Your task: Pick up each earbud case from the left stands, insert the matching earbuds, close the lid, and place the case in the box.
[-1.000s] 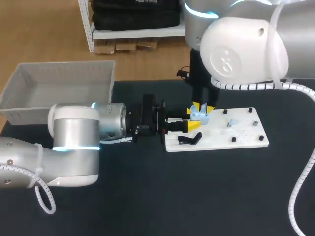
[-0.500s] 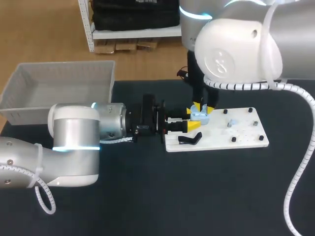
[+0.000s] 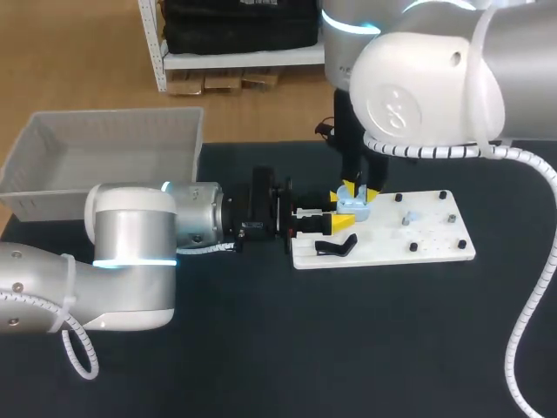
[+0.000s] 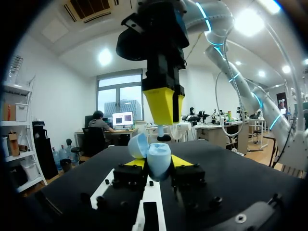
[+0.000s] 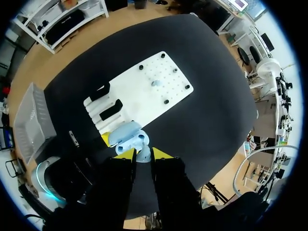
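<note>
Your right arm's bulky upper link has swung slightly back toward 3 o'clock over the last half second; both grippers and the case have stayed put. Your left gripper [image 3: 339, 219] is clamped on the light blue earbud case [image 3: 352, 204], a yellow tip on each flank, at the 9 o'clock end of the white board [image 3: 426, 244]. The case stands upright, lid flipped open, mouth facing up. Directly above it, your right gripper [image 3: 359, 190] points down, pinching a small pale earbud [image 5: 142, 153]. The box [image 3: 104, 144] sits at the table's 10 o'clock.
</note>
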`<state>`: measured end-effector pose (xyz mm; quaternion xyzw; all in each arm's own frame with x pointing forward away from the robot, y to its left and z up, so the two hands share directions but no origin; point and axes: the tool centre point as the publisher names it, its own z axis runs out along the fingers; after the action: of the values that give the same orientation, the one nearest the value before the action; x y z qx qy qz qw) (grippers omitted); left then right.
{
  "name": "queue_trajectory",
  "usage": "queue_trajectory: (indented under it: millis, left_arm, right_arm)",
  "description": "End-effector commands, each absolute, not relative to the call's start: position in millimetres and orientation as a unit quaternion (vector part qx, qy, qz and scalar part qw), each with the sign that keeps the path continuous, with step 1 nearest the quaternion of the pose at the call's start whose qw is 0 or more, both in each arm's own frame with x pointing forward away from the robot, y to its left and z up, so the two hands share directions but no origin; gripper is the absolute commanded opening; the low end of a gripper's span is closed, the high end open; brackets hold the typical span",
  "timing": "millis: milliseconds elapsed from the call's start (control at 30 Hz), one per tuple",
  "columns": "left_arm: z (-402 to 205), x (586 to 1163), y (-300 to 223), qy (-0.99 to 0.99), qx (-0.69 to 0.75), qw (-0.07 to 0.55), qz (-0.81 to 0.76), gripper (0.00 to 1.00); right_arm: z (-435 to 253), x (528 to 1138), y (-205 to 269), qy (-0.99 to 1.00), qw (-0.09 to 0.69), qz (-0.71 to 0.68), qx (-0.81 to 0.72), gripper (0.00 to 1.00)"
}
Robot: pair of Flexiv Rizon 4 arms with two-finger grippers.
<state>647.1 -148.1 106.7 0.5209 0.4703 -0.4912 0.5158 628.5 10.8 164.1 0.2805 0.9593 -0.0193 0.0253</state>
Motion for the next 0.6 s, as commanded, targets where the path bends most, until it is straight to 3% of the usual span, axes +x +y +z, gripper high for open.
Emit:
queue_trajectory:
  millis: [33, 600]
  left_arm:
    - [105.7, 646.6, -147.8, 0.469, 0.520, 0.518, -0.491, 0.00]
    - [105.7, 646.6, -147.8, 0.469, 0.520, 0.518, -0.491, 0.00]
  right_arm:
    - [162.1, 627.3, 10.5, 0.958, 0.022, -0.015, 0.286, 0.00]
    - [160.1, 630.1, 9.3, 0.937, 0.016, -0.007, 0.348, 0.00]
